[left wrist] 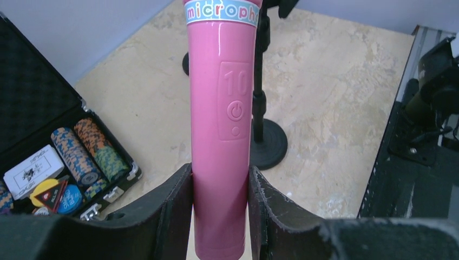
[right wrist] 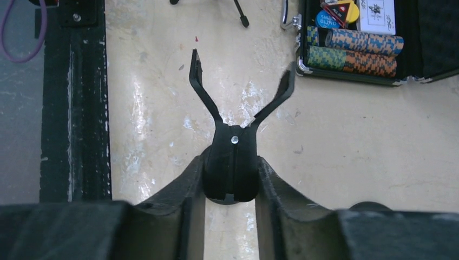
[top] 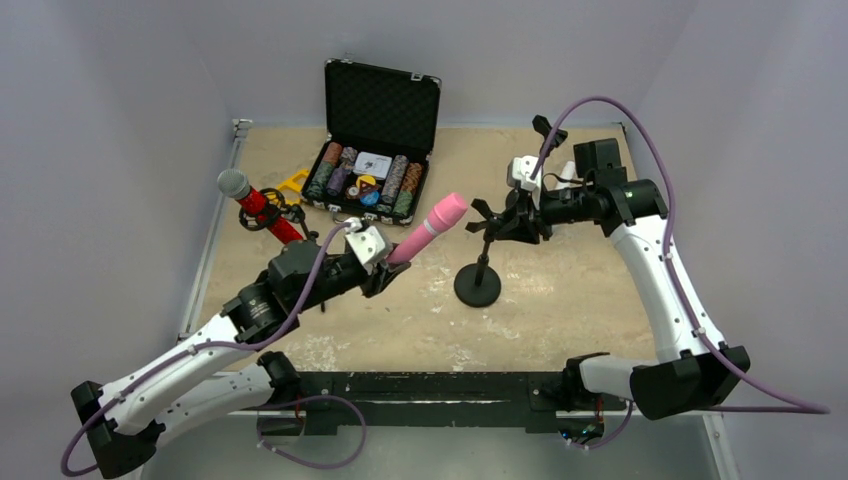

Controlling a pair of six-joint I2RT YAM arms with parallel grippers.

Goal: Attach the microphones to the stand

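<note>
My left gripper (top: 385, 265) is shut on the lower end of the all-pink microphone (top: 430, 228), holding it tilted above the table with its head toward the stand. In the left wrist view the pink microphone (left wrist: 222, 108) fills the gap between my fingers (left wrist: 162, 216). My right gripper (top: 515, 218) is shut on the black forked clip (right wrist: 231, 157) atop the black stand (top: 477, 285); the clip's prongs are spread and empty. The glittery red microphone (top: 262, 208) with a grey mesh head sits in a clip on another small stand at the left. I cannot make out the white microphone.
An open black case (top: 370, 170) of poker chips and cards lies at the back centre; it also shows in the left wrist view (left wrist: 54, 162) and the right wrist view (right wrist: 352, 49). A yellow object (top: 293, 183) lies beside the red microphone. Another black clip (top: 547, 128) stands behind my right arm.
</note>
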